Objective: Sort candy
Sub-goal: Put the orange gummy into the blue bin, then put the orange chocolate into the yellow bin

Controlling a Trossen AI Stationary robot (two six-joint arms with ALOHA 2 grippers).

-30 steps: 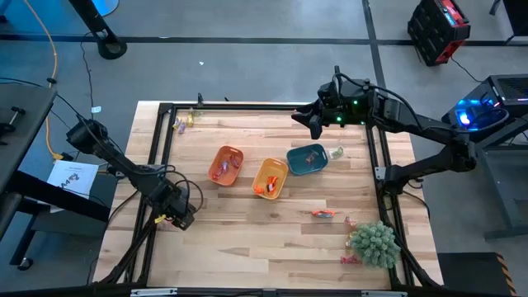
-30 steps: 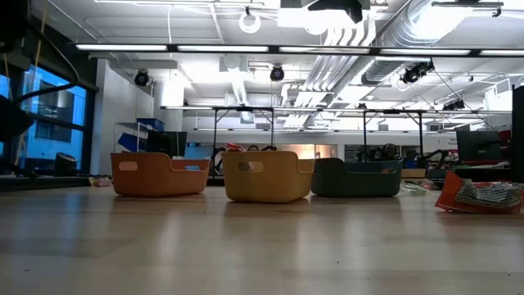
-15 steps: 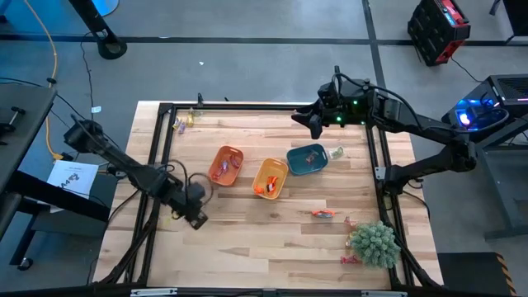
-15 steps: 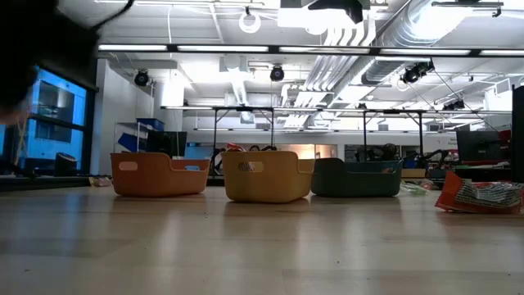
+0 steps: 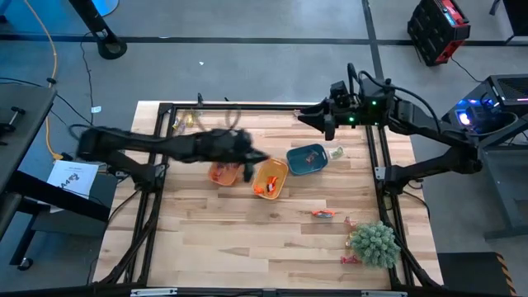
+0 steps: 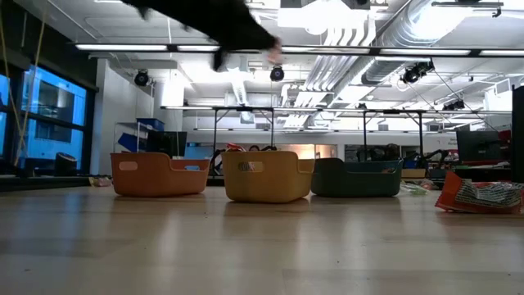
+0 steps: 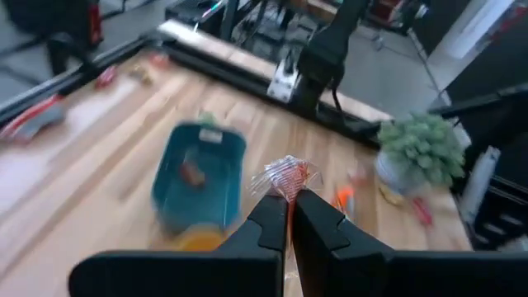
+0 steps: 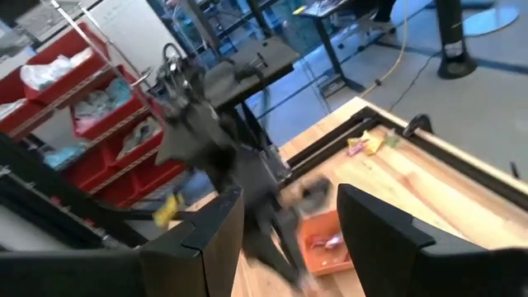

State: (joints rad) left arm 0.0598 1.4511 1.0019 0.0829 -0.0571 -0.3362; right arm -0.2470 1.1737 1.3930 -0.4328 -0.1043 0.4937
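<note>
Here we see the left gripper (image 7: 289, 221) pinched shut on a clear, red-flecked candy (image 7: 286, 176), hanging above the orange bin (image 5: 223, 171) and yellow-orange bin (image 5: 271, 178) mid-table. At three o'clock from them sits the blue bin (image 5: 307, 159); loose candy (image 5: 322, 214) lies at five o'clock on the wooden table (image 5: 247, 239), near the green plant (image 5: 374, 243). Farther back, the right gripper (image 8: 285, 239) hangs with fingers spread, holding nothing, at one o'clock.

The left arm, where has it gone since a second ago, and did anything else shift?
The left gripper swung from the table's left edge in over the orange bin, carrying a candy in shut jaws. The right gripper shifted slightly by the far rail. Bins unmoved.
</note>
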